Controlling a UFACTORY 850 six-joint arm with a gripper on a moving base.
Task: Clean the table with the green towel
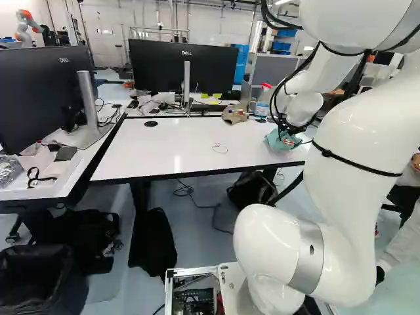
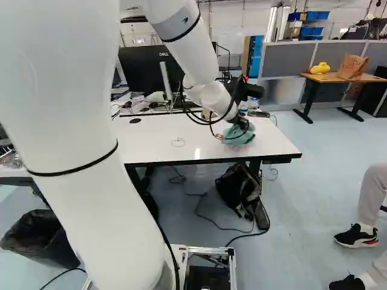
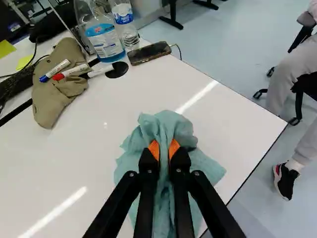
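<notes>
From where I'm standing, the white table (image 1: 190,147) is stretching ahead, the white arm (image 1: 348,157) is reaching over its right-hand end, and a black monitor (image 1: 154,65) is standing beyond its far edge. On the table's right-hand part the green towel (image 3: 131,158) is lying bunched, its raised fold being pinched from both sides by the gripper (image 2: 240,122). Along the table's far edge, a beige cloth (image 3: 49,101) is slumping, two bottles (image 3: 105,42) are standing, a phone (image 3: 148,53) is resting, and markers (image 3: 54,71) are lying on the cloth.
</notes>
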